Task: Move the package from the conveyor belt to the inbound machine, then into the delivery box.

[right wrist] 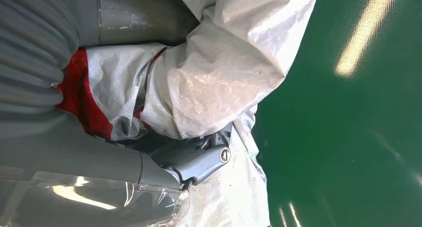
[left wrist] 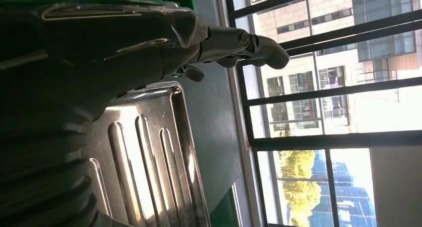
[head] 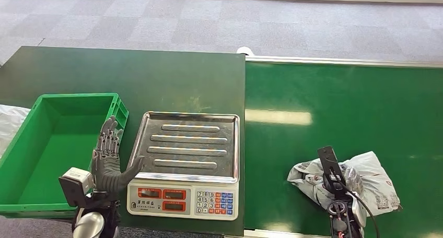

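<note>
- Head view: crumpled grey-white plastic package (head: pixel 360 180) lying on the glossy green conveyor belt (head: pixel 345 107), well to the right of the scale (head: pixel 185 167); long axis roughly across the belt, one flap spreading to the far right.
- Right hand (head: pixel 334 183) down on the package's near middle, wrinkled film bunched around it.
- Scale itself: square steel pan with four raised ribs, white front panel with red displays and a keypad, standing on the dark green tabletop (head: pixel 130 76).
- Green plastic crate (head: pixel 31 144) just left of the scale, rectangular, smooth-walled, nothing inside.
- Left hand (head: pixel 109 162) raised between crate and scale, dark fingers straight and spread, thumb out toward the pan's edge, holding nothing.
- Left wrist view: left hand (left wrist: pixel 149 43) extended with fingers apart over the ribbed steel pan (left wrist: pixel 149 157), nothing in its grasp; windows (left wrist: pixel 323 87) beyond.
- Right wrist view: right hand (right wrist: pixel 129 137) gripping the package (right wrist: pixel 219 72), thumb and fingers sunk in creased film; red printed patch near the palm, green belt (right wrist: pixel 348 137) underneath.
</note>
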Action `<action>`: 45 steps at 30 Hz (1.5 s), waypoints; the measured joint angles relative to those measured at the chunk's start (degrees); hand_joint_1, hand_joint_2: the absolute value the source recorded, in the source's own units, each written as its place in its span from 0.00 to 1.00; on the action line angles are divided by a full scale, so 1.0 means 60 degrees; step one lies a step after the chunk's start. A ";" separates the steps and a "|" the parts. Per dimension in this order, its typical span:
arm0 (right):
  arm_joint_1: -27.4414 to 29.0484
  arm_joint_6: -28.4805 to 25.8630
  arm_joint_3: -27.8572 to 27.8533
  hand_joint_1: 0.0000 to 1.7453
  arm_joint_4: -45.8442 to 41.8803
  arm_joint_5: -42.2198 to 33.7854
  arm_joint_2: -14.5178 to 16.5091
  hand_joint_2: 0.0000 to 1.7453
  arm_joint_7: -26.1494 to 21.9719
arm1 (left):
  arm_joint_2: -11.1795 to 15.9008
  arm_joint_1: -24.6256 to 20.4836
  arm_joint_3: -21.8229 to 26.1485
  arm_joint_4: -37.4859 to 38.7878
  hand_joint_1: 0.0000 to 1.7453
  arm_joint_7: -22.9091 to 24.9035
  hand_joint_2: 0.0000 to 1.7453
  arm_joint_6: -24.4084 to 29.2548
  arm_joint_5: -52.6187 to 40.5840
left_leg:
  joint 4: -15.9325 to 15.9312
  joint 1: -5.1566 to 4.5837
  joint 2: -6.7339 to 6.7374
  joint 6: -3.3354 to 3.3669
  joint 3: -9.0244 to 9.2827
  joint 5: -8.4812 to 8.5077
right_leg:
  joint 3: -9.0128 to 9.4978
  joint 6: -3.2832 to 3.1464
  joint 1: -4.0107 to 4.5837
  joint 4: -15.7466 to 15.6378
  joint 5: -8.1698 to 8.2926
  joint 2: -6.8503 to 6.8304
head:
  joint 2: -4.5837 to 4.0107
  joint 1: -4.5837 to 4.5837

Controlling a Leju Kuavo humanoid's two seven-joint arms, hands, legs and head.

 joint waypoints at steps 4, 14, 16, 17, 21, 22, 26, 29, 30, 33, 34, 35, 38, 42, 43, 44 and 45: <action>-0.0010 -0.0025 0.0015 1.00 0.0008 0.0032 0.0004 1.00 -0.0015 | 0.0000 0.0000 0.0030 0.0000 0.00 0.0001 1.00 0.0000 -0.0001 | 0.0000 0.0000 0.0000 0.0000 0.0000 0.0000 | 0.0002 0.0000 0.0000 0.0000 0.0000 -0.0001 | 0.0000 0.0000; 0.0006 -0.0660 0.0096 1.00 0.0078 0.0412 0.0006 1.00 0.0078 | -0.0013 0.0013 0.0080 -0.0001 0.00 -0.0030 1.00 0.0009 0.0017 | 0.0000 -0.0003 -0.0002 0.0000 -0.0001 0.0000 | 0.0005 0.0001 -0.0003 0.0000 0.0001 -0.0003 | 0.0000 0.0000; 0.0092 -0.0959 0.0095 1.00 0.0004 0.0565 -0.0001 1.00 -0.0106 | -0.0050 0.0050 0.0101 -0.0016 0.00 -0.0202 1.00 0.0006 0.0140 | 0.0000 -0.0003 -0.0003 0.0000 -0.0004 0.0000 | 0.0001 0.0001 -0.0003 0.0000 0.0001 -0.0002 | 0.0000 0.0000; 0.0163 -0.1107 0.0098 1.00 -0.0093 0.0653 -0.0002 1.00 -0.0281 | -0.0087 0.0076 0.0116 -0.0030 0.00 -0.0342 1.00 0.0003 0.0246 | 0.0000 -0.0003 -0.0004 0.0000 -0.0006 0.0000 | -0.0002 0.0001 -0.0003 0.0000 0.0001 -0.0002 | 0.0000 0.0000; 0.0556 -0.1462 0.0150 1.00 -0.0918 0.0896 0.0036 1.00 -0.1113 | -0.0286 0.0135 0.0153 -0.0051 0.00 -0.0757 1.00 0.0018 0.0540 | 0.0000 -0.0002 -0.0006 0.0000 -0.0017 0.0000 | -0.0017 0.0001 -0.0002 0.0000 0.0000 -0.0003 | 0.0000 0.0001; 0.0691 -0.1522 0.0180 1.00 -0.1247 0.0971 0.0056 1.00 -0.1281 | -0.0332 0.0133 0.0147 -0.0036 0.00 -0.0814 1.00 0.0027 0.0557 | 0.0000 -0.0002 -0.0007 0.0000 -0.0019 -0.0001 | -0.0019 0.0000 -0.0002 0.0000 0.0000 -0.0003 | 0.0000 0.0000; 0.1270 -0.1678 0.0408 1.00 -0.2829 0.1506 0.0067 1.00 -0.1724 | -0.0470 0.0105 0.0058 0.0111 0.00 -0.1004 1.00 0.0034 0.0688 | 0.0000 -0.0002 0.0002 0.0000 -0.0023 -0.0001 | -0.0021 0.0000 -0.0002 0.0000 0.0000 0.0000 | 0.0000 0.0000; 0.1433 -0.1715 0.0747 1.00 -0.3781 0.2042 -0.0134 1.00 -0.1867 | -0.0516 0.0088 0.0004 0.0244 0.00 -0.1061 1.00 0.0009 0.0836 | 0.0000 -0.0004 0.0009 0.0000 -0.0022 -0.0001 | -0.0021 0.0002 -0.0004 0.0000 0.0002 0.0003 | 0.0000 0.0000; 0.1441 -0.1723 0.0901 1.00 -0.4033 0.2230 -0.0260 1.00 -0.1881 | -0.0521 0.0086 -0.0016 0.0288 0.00 -0.1079 1.00 -0.0002 0.0885 | 0.0000 -0.0005 0.0007 0.0000 -0.0021 0.0000 | -0.0020 0.0003 -0.0005 0.0000 0.0003 0.0002 | 0.0000 0.0001; 0.1432 -0.1739 0.1394 1.00 -0.4696 0.2582 -0.0726 1.00 -0.1870 | -0.0525 0.0092 -0.0067 0.0411 0.00 -0.1135 1.00 -0.0045 0.1020 | 0.0001 -0.0005 -0.0001 0.0001 -0.0020 0.0000 | -0.0017 0.0004 -0.0006 0.0000 0.0004 0.0001 | 0.0000 0.0000; 0.1432 -0.1743 0.1529 1.00 -0.4884 0.2622 -0.0866 1.00 -0.1860 | -0.0525 0.0094 -0.0079 0.0447 0.00 -0.1147 1.00 -0.0056 0.1047 | 0.0001 -0.0005 -0.0001 0.0001 -0.0020 0.0000 | -0.0017 0.0004 -0.0006 0.0000 0.0005 0.0001 | 0.0000 0.0000; 0.1433 -0.1744 0.1637 1.00 -0.5041 0.2643 -0.0980 1.00 -0.1846 | -0.0525 0.0095 -0.0087 0.0480 0.00 -0.1157 1.00 -0.0061 0.1065 | 0.0001 -0.0005 -0.0001 0.0001 -0.0020 0.0000 | -0.0018 0.0005 -0.0006 0.0000 0.0005 0.0001 | 0.0000 0.0000; 0.1441 -0.1744 0.1851 1.00 -0.5357 0.2658 -0.1206 1.00 -0.1812 | -0.0525 0.0094 -0.0099 0.0557 0.00 -0.1178 1.00 -0.0062 0.1070 | 0.0001 -0.0004 0.0000 0.0001 -0.0020 0.0000 | -0.0021 0.0004 -0.0005 0.0000 0.0005 0.0001 | 0.0000 -0.0001; 0.1442 -0.1800 0.2060 1.00 -0.5561 0.2682 -0.1411 1.00 -0.1791 | -0.0524 0.0095 -0.0104 0.0616 0.00 -0.1193 1.00 -0.0076 0.1128 | 0.0001 -0.0004 0.0000 0.0001 -0.0025 0.0000 | -0.0022 0.0004 -0.0004 0.0000 0.0004 0.0001 | 0.0000 -0.0002; 0.1429 -0.1835 0.2139 1.00 -0.5598 0.2706 -0.1492 1.00 -0.1789 | -0.0522 0.0096 -0.0105 0.0624 0.00 -0.1203 1.00 -0.0082 0.1175 | 0.0001 -0.0004 0.0000 0.0001 -0.0027 0.0000 | -0.0021 0.0004 -0.0004 0.0000 0.0005 0.0001 | 0.0000 -0.0001; 0.1394 -0.1864 0.2232 1.00 -0.5634 0.2749 -0.1584 1.00 -0.1788 | -0.0520 0.0099 -0.0106 0.0630 0.00 -0.1218 1.00 -0.0088 0.1222 | 0.0001 -0.0004 0.0000 0.0001 -0.0029 0.0000 | -0.0021 0.0005 -0.0004 0.0000 0.0005 0.0001 | 0.0000 -0.0001; 0.1335 -0.1884 0.2335 1.00 -0.5676 0.2811 -0.1679 1.00 -0.1788 | -0.0518 0.0102 -0.0107 0.0636 0.00 -0.1236 1.00 -0.0098 0.1262 | 0.0001 -0.0004 0.0002 0.0001 -0.0030 0.0000 | -0.0021 0.0005 -0.0004 0.0000 0.0005 0.0001 | 0.0000 0.0000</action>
